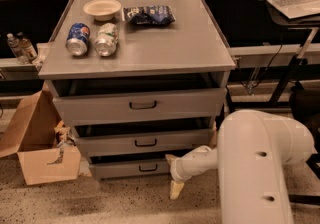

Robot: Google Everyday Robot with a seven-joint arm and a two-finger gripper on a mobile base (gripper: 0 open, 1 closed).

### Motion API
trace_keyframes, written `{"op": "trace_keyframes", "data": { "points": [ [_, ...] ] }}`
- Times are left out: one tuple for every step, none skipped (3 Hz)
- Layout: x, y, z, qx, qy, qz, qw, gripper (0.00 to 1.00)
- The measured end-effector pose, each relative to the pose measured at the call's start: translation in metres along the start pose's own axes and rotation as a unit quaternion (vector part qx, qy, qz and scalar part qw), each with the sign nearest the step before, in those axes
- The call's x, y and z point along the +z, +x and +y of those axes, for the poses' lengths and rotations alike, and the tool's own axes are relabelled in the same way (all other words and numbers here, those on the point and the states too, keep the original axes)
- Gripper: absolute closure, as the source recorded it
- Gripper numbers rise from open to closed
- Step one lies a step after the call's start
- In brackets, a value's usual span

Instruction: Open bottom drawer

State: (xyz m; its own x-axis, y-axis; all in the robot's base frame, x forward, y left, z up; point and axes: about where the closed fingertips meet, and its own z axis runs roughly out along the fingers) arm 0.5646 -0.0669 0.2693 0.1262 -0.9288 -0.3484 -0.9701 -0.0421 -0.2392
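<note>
Zero grip yet – bottom drawer not pulled

Gripper [171, 177] hangs low at the cabinet front, fingers [174, 191] spread, nothing btwn them. Bottom drawer [120, 169] sits just left of the fingers; its handle [148, 167] is near but untouched. Judged: approach approx. done; grasp + pull both left to do.

Containers, big to small:
- Top drawer [100, 108] and middle drawer [100, 145], above-left of the fingers, show dark gaps over their fronts; contents hidden.
- Cardboard box [45, 165], well left of the fingers, flaps open; inside can't be made out.
- Bowl [102, 8] on the surface [190, 43], far above the fingers, looks empty.
- Blue can [79, 39] and pale can [106, 39] lie near the bowl, w/ a snack bag [148, 14].
</note>
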Motion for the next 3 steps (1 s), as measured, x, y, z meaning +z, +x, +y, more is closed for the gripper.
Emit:
{"op": "trace_keyframes", "data": {
  "points": [
    [0.035,0.025,-0.022,0.020,0.018,0.014,0.9996,0.00],
    [0.057,0.041,-0.035,0.040,0.029,0.019,0.9986,0.00],
    [0.083,0.056,-0.050,0.073,0.040,0.024,0.9962,0.00]
  ]
}}
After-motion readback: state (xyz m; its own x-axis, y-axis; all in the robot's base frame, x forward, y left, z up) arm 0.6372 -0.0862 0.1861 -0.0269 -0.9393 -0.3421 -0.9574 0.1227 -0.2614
